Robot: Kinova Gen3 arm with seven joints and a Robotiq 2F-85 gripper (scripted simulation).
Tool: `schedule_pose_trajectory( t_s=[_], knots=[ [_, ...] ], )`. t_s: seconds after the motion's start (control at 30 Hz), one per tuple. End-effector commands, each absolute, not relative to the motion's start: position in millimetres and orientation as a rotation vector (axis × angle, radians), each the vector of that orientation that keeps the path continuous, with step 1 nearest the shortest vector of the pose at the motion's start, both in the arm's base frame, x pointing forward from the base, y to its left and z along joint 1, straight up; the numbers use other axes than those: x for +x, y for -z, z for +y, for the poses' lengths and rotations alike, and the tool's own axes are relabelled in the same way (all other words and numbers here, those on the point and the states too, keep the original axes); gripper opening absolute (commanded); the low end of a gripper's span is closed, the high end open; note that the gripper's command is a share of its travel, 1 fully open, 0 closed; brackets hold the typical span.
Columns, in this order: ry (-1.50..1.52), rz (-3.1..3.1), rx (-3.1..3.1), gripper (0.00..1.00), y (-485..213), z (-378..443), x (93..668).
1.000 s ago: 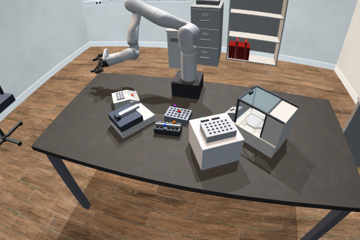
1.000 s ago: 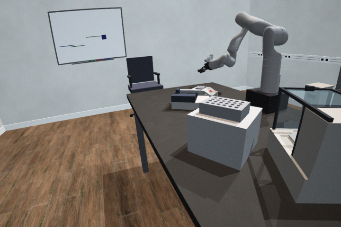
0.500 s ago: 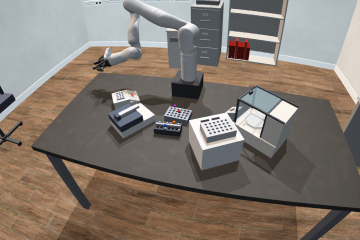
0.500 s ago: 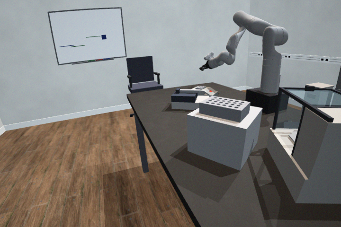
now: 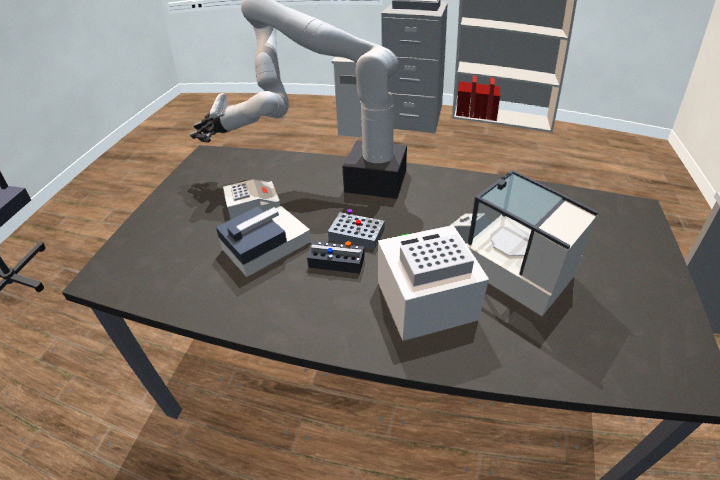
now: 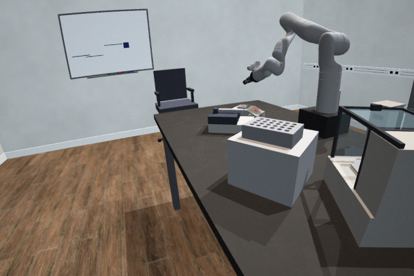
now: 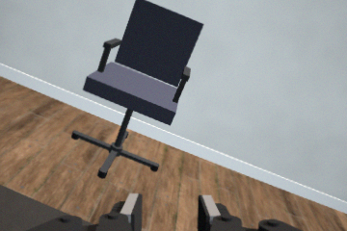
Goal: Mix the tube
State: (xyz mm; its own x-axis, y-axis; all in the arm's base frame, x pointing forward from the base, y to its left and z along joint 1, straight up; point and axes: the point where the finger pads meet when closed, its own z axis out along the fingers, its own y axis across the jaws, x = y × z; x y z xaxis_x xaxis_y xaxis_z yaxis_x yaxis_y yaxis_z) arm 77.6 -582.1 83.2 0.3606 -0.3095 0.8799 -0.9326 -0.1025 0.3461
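Tube B's violet cap (image 5: 349, 211) shows at the arm-side edge of the grey tube rack (image 5: 332, 235). The mixer (image 5: 441, 310) (image 6: 263, 169) is a white box with a grey block of bores (image 5: 440, 275) (image 6: 267, 136) on top; no cap shows in its bores. Its sloping front faces the arm and is hidden; a small green spot (image 5: 404, 235) shows at its arm-side edge. No lit red lamp is visible. My gripper (image 5: 195, 136) (image 6: 245, 81) (image 7: 170, 211) is partly open and empty, high beyond the dry block, far from rack and mixer, pointing towards the chair.
A red-capped tube (image 5: 358, 222) stands in the rack. The magnet block (image 5: 334, 264) holds blue- and orange-capped tubes. The spectrophotometer (image 5: 297, 226) and dry block (image 5: 250, 200) stand beyond it. The glass-walled balance (image 5: 553, 254) (image 6: 393, 201) stands beside the mixer. An office chair (image 7: 138, 87) is beyond the table.
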Motion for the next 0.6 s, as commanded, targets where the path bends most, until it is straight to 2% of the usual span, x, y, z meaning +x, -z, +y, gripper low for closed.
schedule_pose_trajectory(
  t_s=[0.0, 0.57],
  knots=[
    [-0.778, -1.179, 1.612, 0.42, -87, -571, 82],
    [-0.751, -1.349, 1.557, 0.42, -97, -530, 95]
  ],
)
